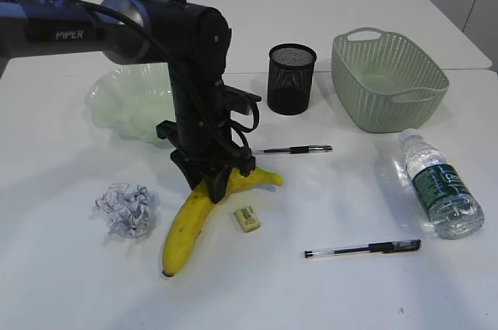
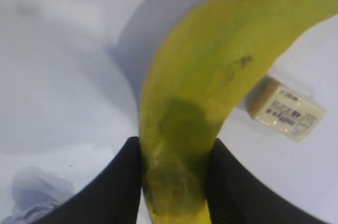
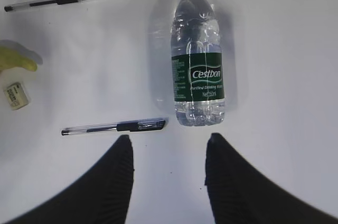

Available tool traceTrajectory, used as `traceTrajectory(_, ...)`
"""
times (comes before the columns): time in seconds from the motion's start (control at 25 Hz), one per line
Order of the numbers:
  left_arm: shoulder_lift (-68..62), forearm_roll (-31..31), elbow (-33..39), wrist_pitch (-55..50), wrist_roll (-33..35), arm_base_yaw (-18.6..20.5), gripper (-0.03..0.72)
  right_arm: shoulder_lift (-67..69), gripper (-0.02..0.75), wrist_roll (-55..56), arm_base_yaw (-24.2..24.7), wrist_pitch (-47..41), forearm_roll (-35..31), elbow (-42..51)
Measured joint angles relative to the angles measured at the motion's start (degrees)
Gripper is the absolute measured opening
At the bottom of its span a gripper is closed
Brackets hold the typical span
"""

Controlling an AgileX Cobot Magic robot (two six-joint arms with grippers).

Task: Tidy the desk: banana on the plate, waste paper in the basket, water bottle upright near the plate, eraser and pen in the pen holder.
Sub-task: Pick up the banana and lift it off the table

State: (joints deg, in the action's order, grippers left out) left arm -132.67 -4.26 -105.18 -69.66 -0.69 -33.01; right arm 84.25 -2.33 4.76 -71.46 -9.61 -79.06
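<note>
Banana (image 1: 189, 221) on the desk (image 1: 350, 291), just in front of the plate (image 1: 128, 100), eraser (image 1: 247, 218) beside it. Left gripper (image 2: 174, 182) clamps its middle (jaws flush on the peel). Lift straight before you swing plateward, clearing that ruffled rim.

Slanted overview — two downward wrist close-ups

Plate (image 1: 117, 100) partly hidden behind arm; eraser (image 2: 285, 109) print partly readable.
</note>
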Motion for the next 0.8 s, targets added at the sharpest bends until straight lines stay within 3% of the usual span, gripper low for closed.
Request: traceTrajectory(0.8, 0.00, -5.82, -21.41, -0.88, 0.00, 0.00, 0.244, 0.00, 0.337, 0.00, 0.00, 0.10, 0.11, 0.00)
